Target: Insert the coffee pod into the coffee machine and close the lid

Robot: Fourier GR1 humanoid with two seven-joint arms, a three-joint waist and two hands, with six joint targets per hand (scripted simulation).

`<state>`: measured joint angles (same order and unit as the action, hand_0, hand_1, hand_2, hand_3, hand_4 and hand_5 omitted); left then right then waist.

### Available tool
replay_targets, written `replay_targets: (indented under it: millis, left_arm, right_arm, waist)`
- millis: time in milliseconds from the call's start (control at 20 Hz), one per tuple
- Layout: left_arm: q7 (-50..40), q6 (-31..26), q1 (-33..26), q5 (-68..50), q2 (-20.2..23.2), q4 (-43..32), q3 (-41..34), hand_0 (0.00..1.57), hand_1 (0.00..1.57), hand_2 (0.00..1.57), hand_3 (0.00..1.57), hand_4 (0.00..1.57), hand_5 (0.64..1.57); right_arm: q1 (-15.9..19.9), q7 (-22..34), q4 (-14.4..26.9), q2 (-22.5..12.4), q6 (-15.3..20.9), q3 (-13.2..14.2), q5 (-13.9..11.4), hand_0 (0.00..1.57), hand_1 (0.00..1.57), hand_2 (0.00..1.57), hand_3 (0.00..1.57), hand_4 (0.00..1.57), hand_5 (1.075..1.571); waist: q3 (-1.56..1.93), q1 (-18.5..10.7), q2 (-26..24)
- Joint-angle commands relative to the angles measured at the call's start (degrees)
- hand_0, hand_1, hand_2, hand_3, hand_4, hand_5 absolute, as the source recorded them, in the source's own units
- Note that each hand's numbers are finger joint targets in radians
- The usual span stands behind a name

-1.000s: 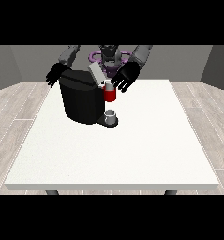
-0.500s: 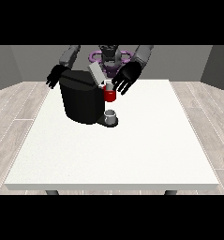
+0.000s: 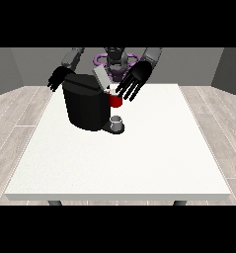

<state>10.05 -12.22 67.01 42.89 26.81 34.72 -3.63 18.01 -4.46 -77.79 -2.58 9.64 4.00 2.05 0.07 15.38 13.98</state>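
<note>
Coffee machine (image 3: 86,105) sits near the table's (image 3: 139,163) far edge, toward the far-left corner as seen from the front. Black body, lid (image 3: 101,78) up and tilted, not closed. A red part (image 3: 115,100) sits at the machine's right side just under the lid; probably the pod holder, with the coffee pod in it, but from here I can't tell whether it is fully seated. Small grey cup (image 3: 117,121) stands on the drip base below it.

The hand at the view's right (image 3: 135,80) hangs just above and beside the red part, fingers straight and spread, pointing down, holding nothing. The hand at the view's left (image 3: 58,78) is behind the machine's far-left top corner, fingers spread too, not visibly touching it.

Step in hand, my read: pod placed or nearly so, lid closing comes next. To do it well:
- confirm the pod sits flush before pushing, otherwise the lid jams on it
- bring the view-right hand onto the lid's upper face, flat fingers, and press down along the hinge arc
- use the other hand to brace the body so the machine doesn't slide toward the table's edge
- keep clear of the cup

No brand, label or writing readable anywhere.
</note>
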Motion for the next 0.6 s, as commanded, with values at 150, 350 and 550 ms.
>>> replay_targets:
  millis: [150,350,550]
  left_arm:
    - [-0.6,-0.5,-1.5,0.3,-1.0,0.1,-0.3,0.00,0.00,0.00,0.00,0.00,1.571]
    - [0.4,1.2,-6.0,0.6,-3.8,2.0,0.5,0.00,0.00,0.00,0.00,0.00,1.571]
    - [-1.0,-1.8,-9.6,-3.2,-8.3,2.9,-0.9,0.00,0.00,0.00,0.00,0.00,1.571]
  right_arm:
    - [-2.4,1.6,-1.3,1.5,0.8,-1.5,-0.3,0.00,0.00,0.00,0.00,0.38,1.571]
    - [-4.2,0.1,0.3,-0.7,-1.6,1.5,2.2,0.00,0.00,0.00,0.00,0.39,1.571]
    - [-8.8,-1.3,2.3,-0.5,-1.8,1.8,2.8,0.00,0.00,0.00,0.00,0.42,1.571]
  waist:
    - [-0.07,-0.1,-3.5]
    - [-0.06,-2.5,-5.9]
    - [-0.05,-5.9,-12.9]
